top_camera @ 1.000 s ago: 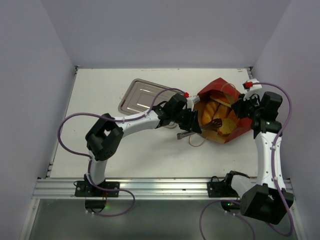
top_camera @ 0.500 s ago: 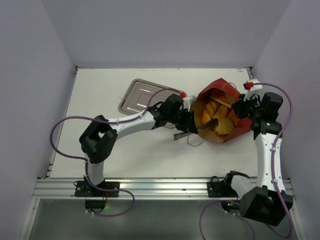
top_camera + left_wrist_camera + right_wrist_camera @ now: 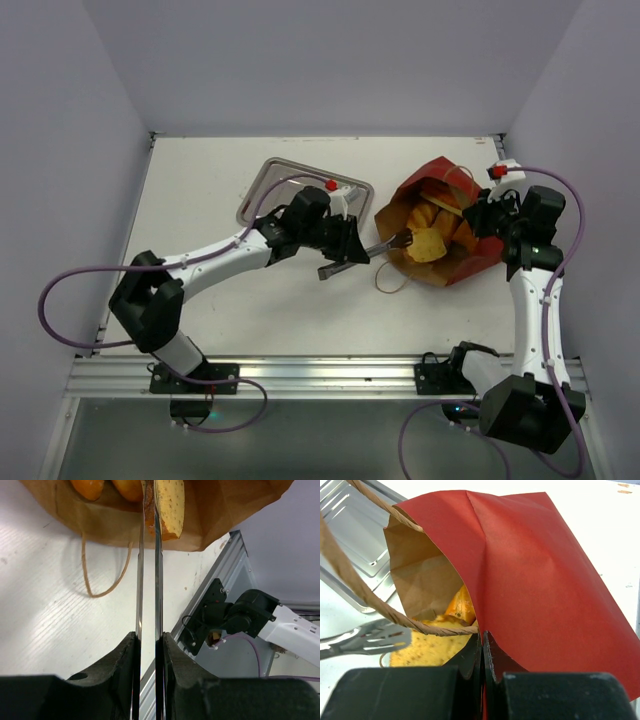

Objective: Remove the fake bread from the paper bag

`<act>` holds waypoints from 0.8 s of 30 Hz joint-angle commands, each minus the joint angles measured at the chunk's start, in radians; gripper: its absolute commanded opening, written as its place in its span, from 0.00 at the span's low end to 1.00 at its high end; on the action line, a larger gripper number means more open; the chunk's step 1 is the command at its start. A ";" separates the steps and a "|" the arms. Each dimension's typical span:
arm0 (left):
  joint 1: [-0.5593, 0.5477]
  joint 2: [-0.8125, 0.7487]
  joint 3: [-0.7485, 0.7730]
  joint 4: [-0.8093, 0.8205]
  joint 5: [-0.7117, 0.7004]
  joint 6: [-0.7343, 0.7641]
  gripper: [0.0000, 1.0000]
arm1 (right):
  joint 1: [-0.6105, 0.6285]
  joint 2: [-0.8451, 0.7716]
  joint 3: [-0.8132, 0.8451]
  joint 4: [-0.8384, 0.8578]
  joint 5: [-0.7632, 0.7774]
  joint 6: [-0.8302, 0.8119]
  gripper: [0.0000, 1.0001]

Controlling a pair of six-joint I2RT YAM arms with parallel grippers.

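At the bag's mouth: toast slice, pinched in tongs, held above the tan lining of the bag; other breads deeper inside; left gripper clamped on the tongs; right gripper closed on the bag's red rim; tray just left of the bag, on the table.

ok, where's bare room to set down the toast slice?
The steel tray, left of the paper bag, is bare inside. The table is free left of the tray and near-side of the bag. Crowded: the bag mouth, where the tongs hold the toast slice.
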 commanded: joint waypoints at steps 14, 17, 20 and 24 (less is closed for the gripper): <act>0.186 -0.481 -0.173 -0.299 0.044 0.225 0.00 | -0.001 -0.025 -0.031 0.062 0.008 0.034 0.00; 0.222 -0.540 -0.171 -0.355 0.040 0.248 0.00 | -0.001 -0.024 -0.036 0.069 0.008 0.036 0.00; 0.259 -0.572 -0.156 -0.395 0.029 0.268 0.00 | -0.001 -0.025 -0.037 0.069 0.011 0.034 0.00; 0.313 -0.560 -0.121 -0.419 0.026 0.292 0.00 | 0.001 -0.030 -0.040 0.073 0.013 0.036 0.00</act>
